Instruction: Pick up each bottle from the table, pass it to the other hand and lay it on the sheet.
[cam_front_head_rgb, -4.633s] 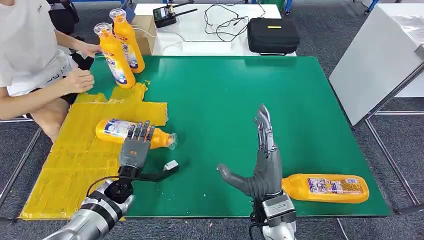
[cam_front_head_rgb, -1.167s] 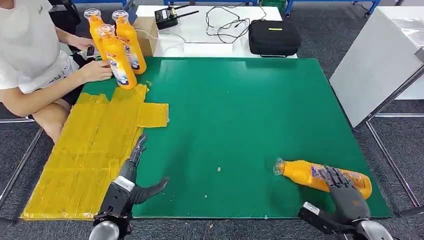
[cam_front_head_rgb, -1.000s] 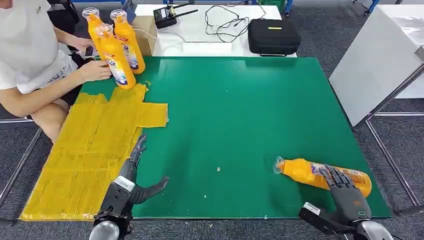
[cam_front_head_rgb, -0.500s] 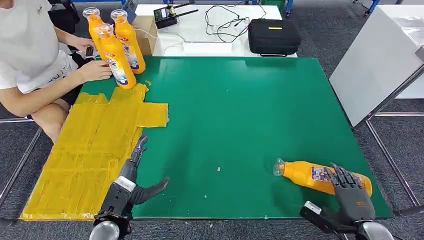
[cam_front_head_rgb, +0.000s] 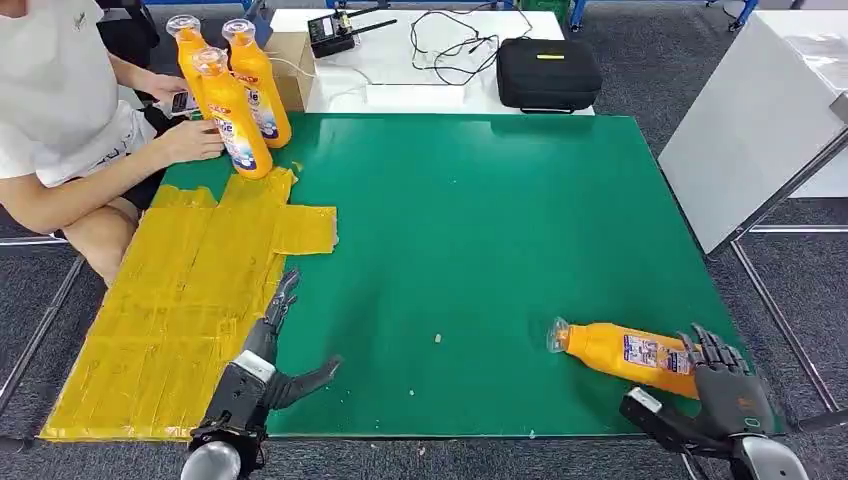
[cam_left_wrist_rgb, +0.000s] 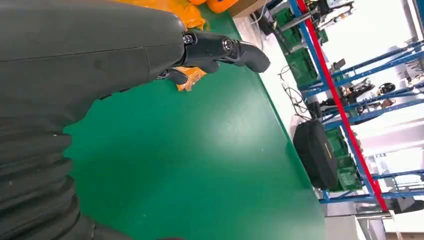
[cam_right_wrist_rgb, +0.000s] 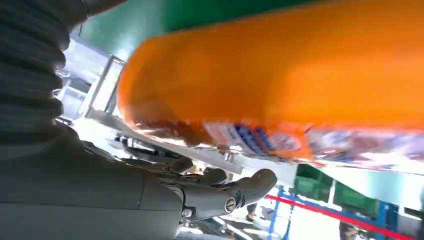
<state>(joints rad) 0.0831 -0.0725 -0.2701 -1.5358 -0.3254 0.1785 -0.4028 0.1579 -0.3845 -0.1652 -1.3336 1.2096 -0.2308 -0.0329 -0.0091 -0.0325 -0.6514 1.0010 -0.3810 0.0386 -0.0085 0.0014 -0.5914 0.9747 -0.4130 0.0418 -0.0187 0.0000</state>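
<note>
Since a moment ago the right hand (cam_front_head_rgb: 728, 398) has slid off the bottle's (cam_front_head_rgb: 625, 352) label toward its base; its spread fingers (cam_front_head_rgb: 712, 349) hold nothing. At the desk's (cam_front_head_rgb: 480, 210) far-left corner a person's hand (cam_front_head_rgb: 195, 141) rests by three upright bottles (cam_front_head_rgb: 232, 95). Nearer lies the yellow sheet (cam_front_head_rgb: 165, 310); the left hand (cam_front_head_rgb: 258, 365) hovers at its edge, fingers apart and empty. The bottle lies flat near the front-right corner.
</note>
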